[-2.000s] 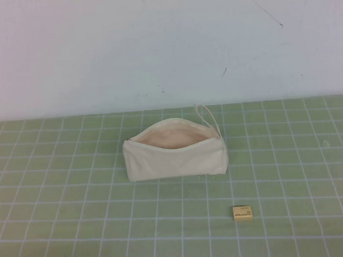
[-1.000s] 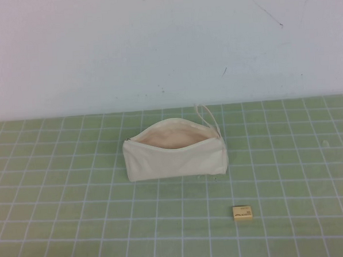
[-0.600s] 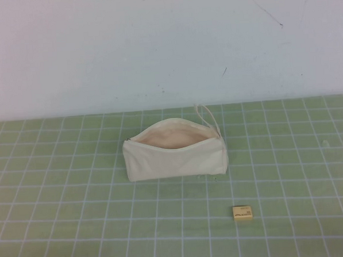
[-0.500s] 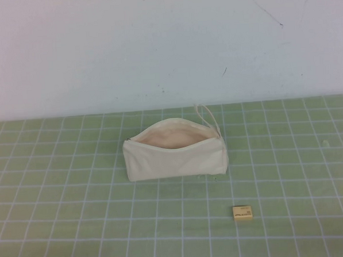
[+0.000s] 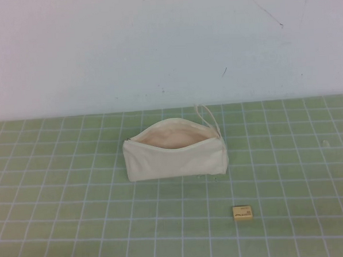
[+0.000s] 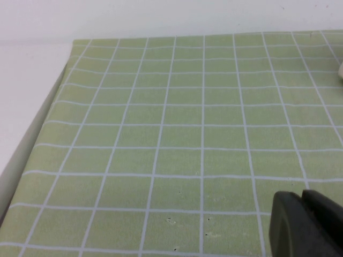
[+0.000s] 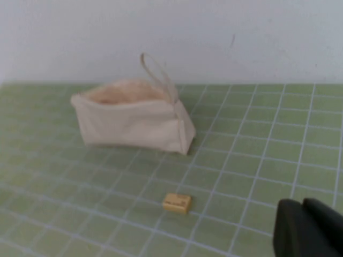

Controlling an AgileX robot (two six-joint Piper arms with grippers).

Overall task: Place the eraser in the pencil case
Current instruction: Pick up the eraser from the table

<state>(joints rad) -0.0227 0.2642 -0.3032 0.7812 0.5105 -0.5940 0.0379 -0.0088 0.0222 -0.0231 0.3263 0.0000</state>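
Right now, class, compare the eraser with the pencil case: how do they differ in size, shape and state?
The eraser is tiny; the pencil case is far larger. The eraser is a flat solid block with dark print; the pencil case is a plain soft pouch, gaping open, with a loop strap. Both are pale and rest apart on the green grid mat. The left end effector and right end effector touch neither.

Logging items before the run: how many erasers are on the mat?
1. The eraser lies on the green mat, nearer than the pencil case and toward its right end. The pouch's open interior is only partly visible.
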